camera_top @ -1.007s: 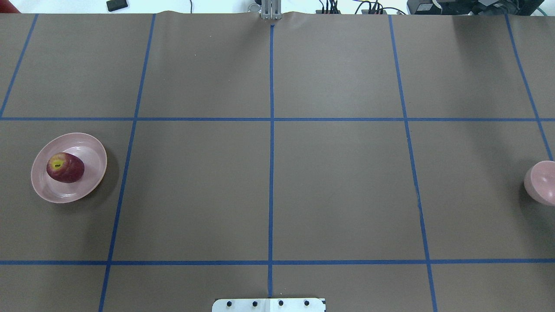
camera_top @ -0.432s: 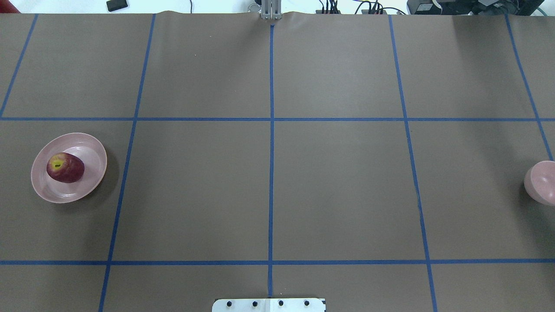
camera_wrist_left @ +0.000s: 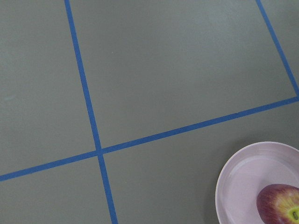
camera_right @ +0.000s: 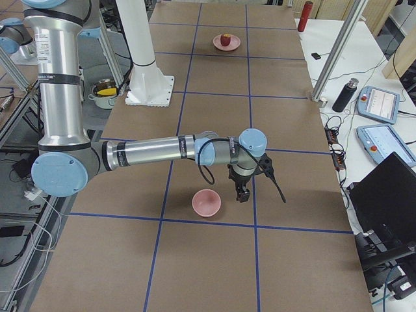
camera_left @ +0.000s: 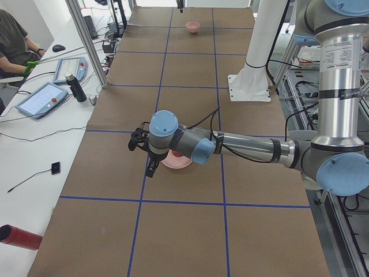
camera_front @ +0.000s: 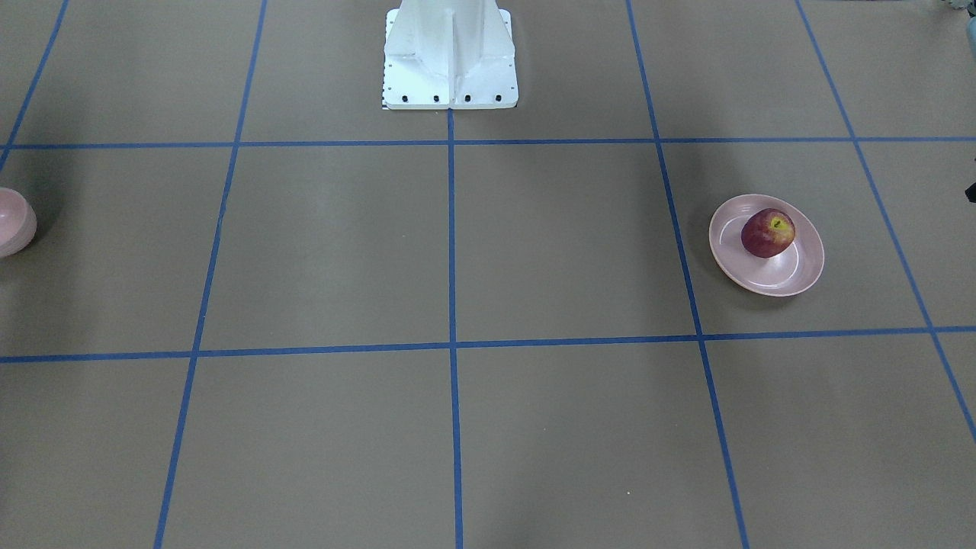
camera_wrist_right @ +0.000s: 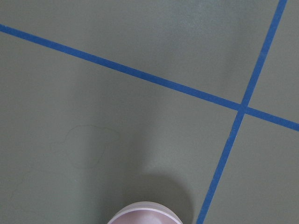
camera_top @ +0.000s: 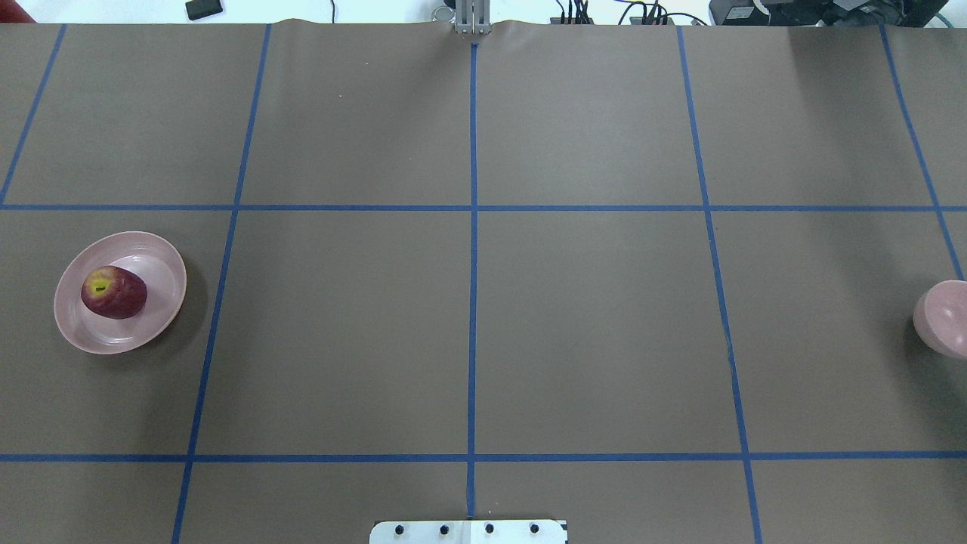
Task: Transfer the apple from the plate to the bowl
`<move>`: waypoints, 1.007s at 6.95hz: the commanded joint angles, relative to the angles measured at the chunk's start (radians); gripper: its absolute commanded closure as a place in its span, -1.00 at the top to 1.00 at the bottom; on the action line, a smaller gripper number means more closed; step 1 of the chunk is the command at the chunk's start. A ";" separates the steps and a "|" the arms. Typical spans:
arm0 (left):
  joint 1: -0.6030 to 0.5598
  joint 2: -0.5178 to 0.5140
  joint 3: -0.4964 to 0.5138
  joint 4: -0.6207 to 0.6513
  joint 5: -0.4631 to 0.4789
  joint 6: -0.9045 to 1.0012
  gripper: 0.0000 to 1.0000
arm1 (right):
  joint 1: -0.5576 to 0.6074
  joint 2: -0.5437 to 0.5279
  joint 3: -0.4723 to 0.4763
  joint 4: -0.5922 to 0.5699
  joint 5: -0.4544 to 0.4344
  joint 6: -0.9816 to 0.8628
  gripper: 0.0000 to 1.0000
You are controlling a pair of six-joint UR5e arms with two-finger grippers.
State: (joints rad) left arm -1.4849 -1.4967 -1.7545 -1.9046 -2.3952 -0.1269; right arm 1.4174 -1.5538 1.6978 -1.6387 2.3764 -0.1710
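Observation:
The dark-red apple (camera_top: 113,292) lies on the pale-pink plate (camera_top: 162,253) at the table's left end; both also show in the front view, apple (camera_front: 768,232) on plate (camera_front: 793,280), and in the left wrist view, apple (camera_wrist_left: 280,210) on plate (camera_wrist_left: 238,177). The small pink bowl (camera_top: 943,317) stands empty at the right end, with its rim in the right wrist view (camera_wrist_right: 145,212). My left gripper (camera_left: 151,167) hangs above the table beside the plate (camera_left: 179,164). My right gripper (camera_right: 242,193) hangs beside the bowl (camera_right: 206,203). Both are open.
The brown table is marked with blue tape lines. The white stand is at the robot's edge. A metal frame post (camera_left: 89,43), tablets, a bottle and a seated operator (camera_left: 14,40) are on the operators' side.

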 commanded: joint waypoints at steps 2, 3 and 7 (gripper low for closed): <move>0.000 0.019 0.007 -0.010 -0.001 -0.004 0.96 | 0.000 0.000 0.002 0.002 -0.002 -0.005 1.00; 0.000 0.019 0.013 -0.010 -0.001 -0.002 0.96 | -0.001 0.000 0.000 0.002 -0.002 -0.002 1.00; 0.001 0.022 0.007 -0.010 -0.001 -0.008 0.96 | -0.009 -0.037 -0.023 0.000 -0.006 0.004 1.00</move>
State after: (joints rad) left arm -1.4847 -1.4755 -1.7435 -1.9144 -2.3961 -0.1309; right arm 1.4132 -1.5744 1.6873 -1.6381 2.3698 -0.1669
